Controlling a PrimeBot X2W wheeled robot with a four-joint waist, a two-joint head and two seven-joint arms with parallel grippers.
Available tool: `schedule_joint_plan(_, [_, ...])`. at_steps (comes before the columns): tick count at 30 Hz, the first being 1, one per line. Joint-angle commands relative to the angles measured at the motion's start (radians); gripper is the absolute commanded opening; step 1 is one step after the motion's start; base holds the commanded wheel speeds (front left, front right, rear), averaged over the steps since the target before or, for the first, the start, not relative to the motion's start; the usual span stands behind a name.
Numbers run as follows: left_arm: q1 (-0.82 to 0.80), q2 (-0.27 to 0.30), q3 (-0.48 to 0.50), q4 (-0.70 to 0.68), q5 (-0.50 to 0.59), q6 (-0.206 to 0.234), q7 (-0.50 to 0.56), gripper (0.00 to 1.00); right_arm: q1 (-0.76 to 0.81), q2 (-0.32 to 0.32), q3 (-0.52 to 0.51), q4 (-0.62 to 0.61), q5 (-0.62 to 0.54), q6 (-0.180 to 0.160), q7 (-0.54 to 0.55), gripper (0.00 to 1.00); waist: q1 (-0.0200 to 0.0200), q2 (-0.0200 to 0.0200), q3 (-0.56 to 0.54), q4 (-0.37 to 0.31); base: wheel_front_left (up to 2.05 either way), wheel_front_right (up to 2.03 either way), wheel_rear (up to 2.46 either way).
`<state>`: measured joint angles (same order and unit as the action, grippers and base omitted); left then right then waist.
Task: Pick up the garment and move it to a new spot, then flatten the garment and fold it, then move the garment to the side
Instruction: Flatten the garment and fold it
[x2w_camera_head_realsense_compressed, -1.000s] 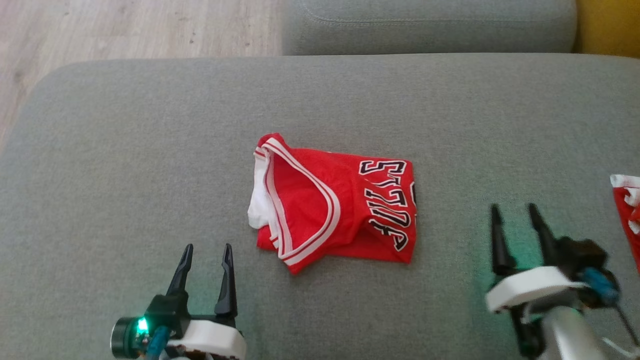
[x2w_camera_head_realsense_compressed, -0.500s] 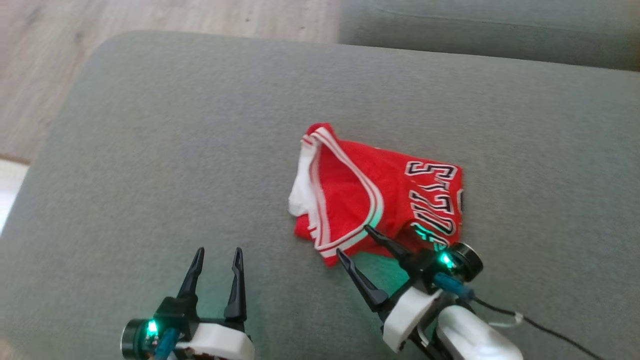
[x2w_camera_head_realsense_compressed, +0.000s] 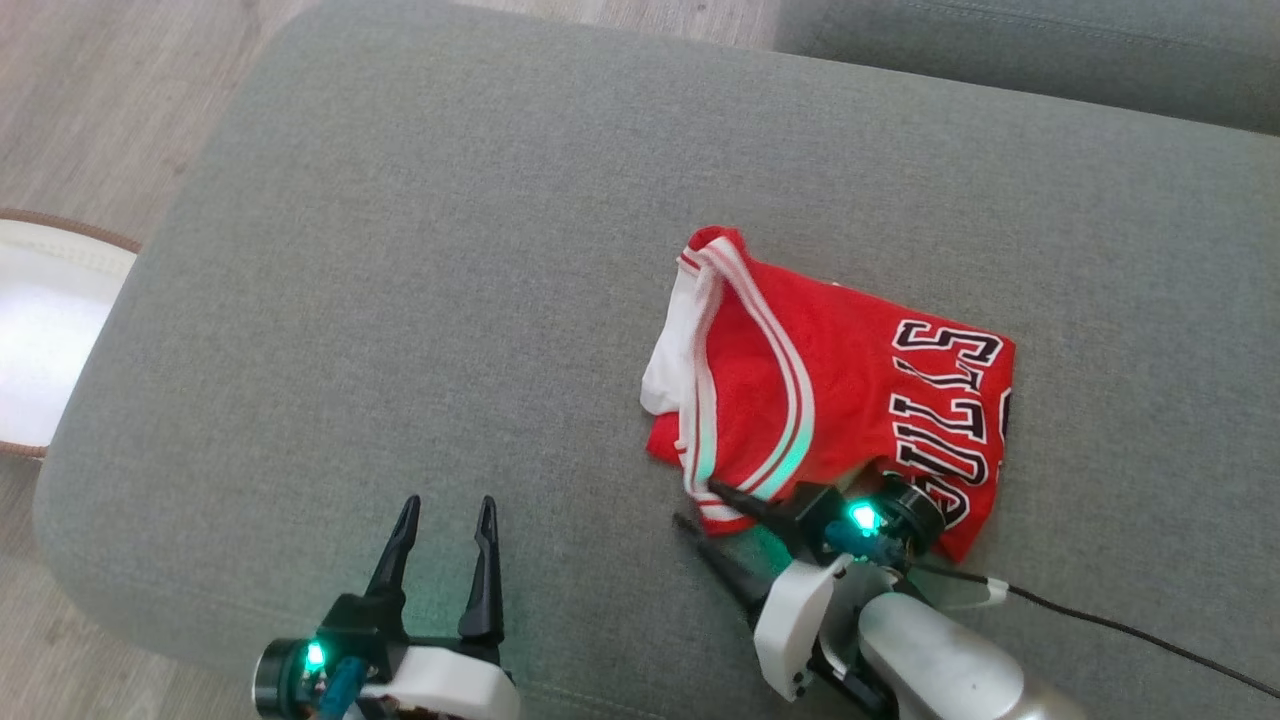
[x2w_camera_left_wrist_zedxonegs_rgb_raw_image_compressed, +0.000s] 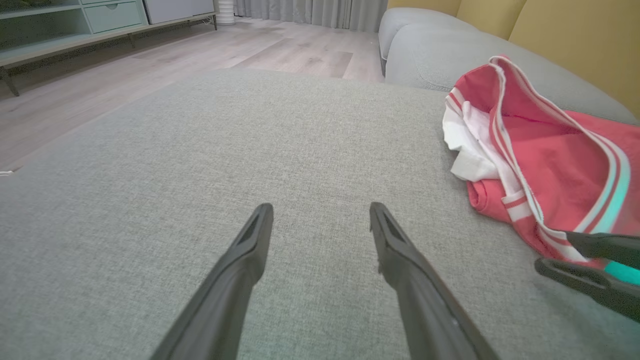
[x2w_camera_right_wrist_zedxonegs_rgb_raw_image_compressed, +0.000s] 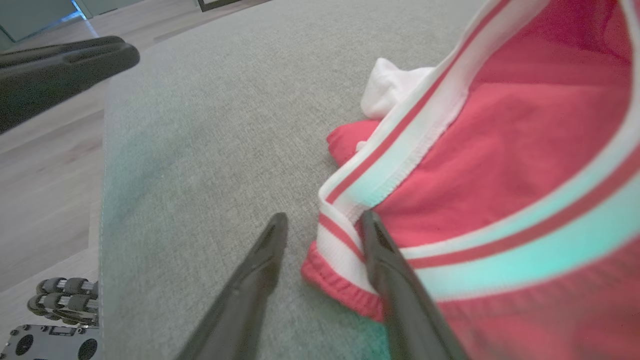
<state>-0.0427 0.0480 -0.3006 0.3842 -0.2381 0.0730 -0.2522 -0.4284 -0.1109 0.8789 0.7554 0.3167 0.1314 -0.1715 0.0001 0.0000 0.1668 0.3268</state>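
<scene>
- Right gripper (x2w_camera_head_realsense_compressed: 697, 503), lower centre of the head view: fingers apart, straddling the striped hem corner of the jersey (x2w_camera_head_realsense_compressed: 850, 400), with one finger over the cloth and the other over the cushion (x2w_camera_head_realsense_compressed: 450, 250).
- Jersey lies folded right of centre, its lettering toward the right edge.
- Left gripper (x2w_camera_head_realsense_compressed: 448, 502), lower left: fingers apart, nothing between them, well clear of the jersey.
- Risk: the bite may take just the top layer or the hem's very edge, so the cloth slips out on lifting.
- Risk: the outer finger may dig into the cushion — pinching its fabric with the hem.
</scene>
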Motion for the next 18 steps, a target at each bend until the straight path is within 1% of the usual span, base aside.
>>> schedule_joint_plan(1, [-0.029, 0.002, 0.021, -0.031, -0.004, 0.008, -0.01, 1.0, -0.02, 0.008, 0.017, -0.014, 0.016, -0.001, -0.01, 0.0, -0.0001, 0.0, 0.001, 0.001, 0.0, 0.0, 0.0])
schedule_joint_plan(9, [-0.041, 0.002, 0.006, -0.038, 0.002, 0.005, -0.01, 1.0, -0.112, 0.027, 0.036, -0.063, 0.099, -0.001, -0.075, 0.0, -0.0001, 0.0, -0.004, 0.014, 0.0, 0.0, 0.0])
schedule_joint_plan(13, [-0.047, 0.002, -0.008, -0.031, 0.007, 0.0, -0.01, 1.0, -0.175, 0.046, 0.054, -0.043, 0.128, -0.001, -0.078, 0.0, -0.0001, 0.0, -0.01, 0.038, 0.0, 0.0, 0.0])
schedule_joint_plan(14, [-0.048, 0.002, -0.011, -0.029, 0.008, 0.0, -0.01, 1.0, -0.186, 0.05, 0.064, -0.026, 0.139, -0.001, -0.065, 0.19, -0.0001, 0.0, -0.01, 0.044, 0.0, 0.0, 0.0])
schedule_joint_plan(15, [-0.05, 0.002, -0.013, -0.027, 0.008, 0.0, -0.01, 1.0, -0.193, 0.053, 0.073, -0.013, 0.158, -0.001, -0.054, 0.78, -0.0001, 0.0, -0.011, 0.049, 0.0, 0.0, 0.0])
schedule_joint_plan(16, [-0.051, 0.002, -0.015, -0.025, 0.008, 0.0, -0.01, 1.0, -0.198, 0.055, 0.081, -0.003, 0.182, -0.001, -0.041, 1.0, -0.0001, 0.0, -0.011, 0.052, 0.0, 0.0, 0.0])
schedule_joint_plan(18, [-0.053, 0.002, -0.016, -0.02, 0.008, 0.001, -0.01, 1.0, -0.208, 0.058, 0.089, 0.006, 0.22, -0.001, -0.036, 1.0, -0.0001, 0.0, -0.013, 0.052, 0.0, 0.0, 0.0])
